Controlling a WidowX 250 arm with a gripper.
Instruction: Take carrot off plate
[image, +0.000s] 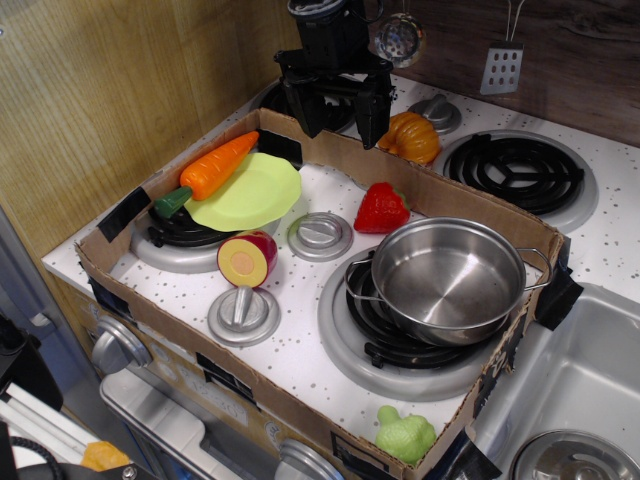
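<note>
The orange carrot (218, 166) with its dark green stub end lies tilted on the left edge of the lime-green plate (258, 195), stub toward the front left. The plate rests on the front-left burner (175, 235). My black gripper (338, 115) hangs open and empty above the back cardboard wall, up and to the right of the carrot and apart from it.
A cardboard rim (300, 405) surrounds the toy stove top. A halved red fruit (248, 259), a strawberry (381, 209), silver knobs (320, 236), and a steel pot (447, 279) on the front-right burner lie inside. A pumpkin (410, 137) sits behind the rim; a sink (580, 390) is at right.
</note>
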